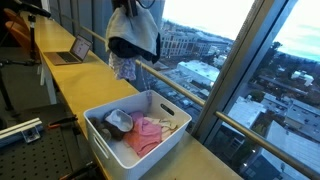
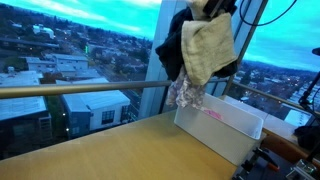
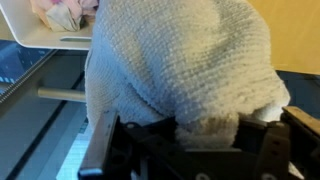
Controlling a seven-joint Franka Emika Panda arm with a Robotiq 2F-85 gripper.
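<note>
Hanging high above the worktop [image 1: 70, 85] near the white bin [image 1: 100, 140], the hand [image 2: 212, 8] is clamped on a beige towel [image 3: 180, 60]. An exterior view and the wrist view show the pink cloth [image 1: 148, 133] inside the bin.

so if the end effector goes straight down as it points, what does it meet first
The end effector points down through the cloths it grips; below those, likely the white bin or the wooden counter beside it, depth unclear.

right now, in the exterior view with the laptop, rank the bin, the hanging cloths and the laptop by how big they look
1. bin
2. hanging cloths
3. laptop, though it sits farther back, so its last place is unsure
</note>
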